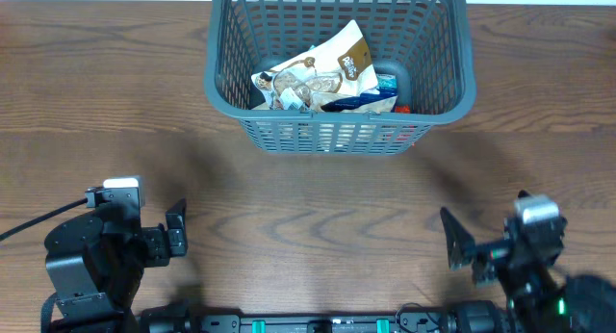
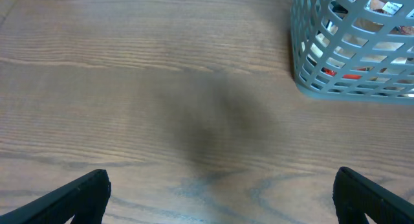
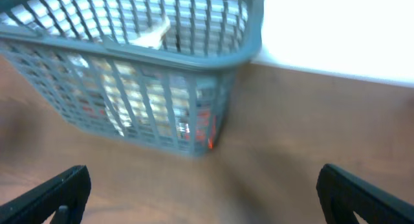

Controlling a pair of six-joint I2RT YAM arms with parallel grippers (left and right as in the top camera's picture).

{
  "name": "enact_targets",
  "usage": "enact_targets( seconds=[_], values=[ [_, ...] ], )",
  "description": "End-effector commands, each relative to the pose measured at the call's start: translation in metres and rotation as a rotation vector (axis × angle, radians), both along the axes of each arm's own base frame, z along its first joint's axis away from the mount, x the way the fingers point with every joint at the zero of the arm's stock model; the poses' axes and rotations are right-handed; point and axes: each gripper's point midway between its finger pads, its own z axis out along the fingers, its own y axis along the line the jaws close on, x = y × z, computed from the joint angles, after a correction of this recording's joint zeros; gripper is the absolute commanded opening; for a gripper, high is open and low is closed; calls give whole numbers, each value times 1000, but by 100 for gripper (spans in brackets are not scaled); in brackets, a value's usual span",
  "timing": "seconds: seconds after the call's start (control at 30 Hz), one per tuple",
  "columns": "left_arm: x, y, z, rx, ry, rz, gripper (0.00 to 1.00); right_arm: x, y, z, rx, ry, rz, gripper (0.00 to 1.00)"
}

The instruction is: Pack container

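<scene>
**Container (image 1: pixel 332 136) at 12 o'clock, 2 grippers empty**

Snack packets (image 1: pixel 322 73) are seen inside the container. The left gripper (image 1: pixel 175 230) at 7 o'clock and the right gripper (image 1: pixel 460 244) at 5 o'clock are spread wide, nothing held.

Your left gripper (image 1: pixel 175 229) sits raised at near left, jaws spread wide; your right gripper (image 1: pixel 456 241) mirrors it at near right, jaws seemingly as wide, though its wrist view is blurred.
</scene>
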Motion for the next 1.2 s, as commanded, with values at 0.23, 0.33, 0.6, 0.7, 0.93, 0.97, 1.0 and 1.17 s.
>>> enact_targets(
  seconds=[0.23,0.33,0.6,0.7,0.93,0.97,1.0,1.17],
  values=[
    [0,2,0,5,-2,11,99,31,11,-70,12,-95,44,99],
    [0,2,0,5,-2,11,99,45,12,-86,13,-142,43,99],
    [0,2,0,5,-2,11,99,52,13,-125,-24,-128,50,99],
    [0,2,0,5,-2,11,99,51,14,-137,-74,-100,75,99],
    [0,2,0,5,-2,11,99,46,-11,-176,-44,66,-79,99],
    [0,2,0,5,-2,11,99,45,-16,-181,-19,86,-115,99],
    [0,2,0,5,-2,11,99,45,-20,-187,8,106,-153,99],
    [0,2,0,5,-2,11,99,47,-33,-192,68,111,-250,99]
  ],
)
